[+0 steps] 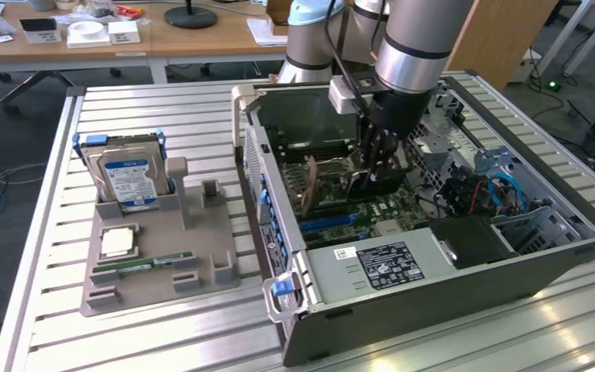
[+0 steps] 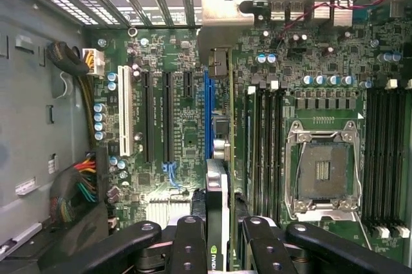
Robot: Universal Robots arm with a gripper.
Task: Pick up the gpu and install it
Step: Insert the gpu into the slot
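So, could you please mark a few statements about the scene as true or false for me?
1. The fingers are closed on the gpu inside the computer case. True.
2. The hard drive lies flat inside the case. False: it stands upright in the grey holder outside the case, on the exterior view's left.
3. A green memory stick lies on the grey holder. True.
4. The case is closed by a side panel. False: it lies open, and its motherboard is in plain sight.
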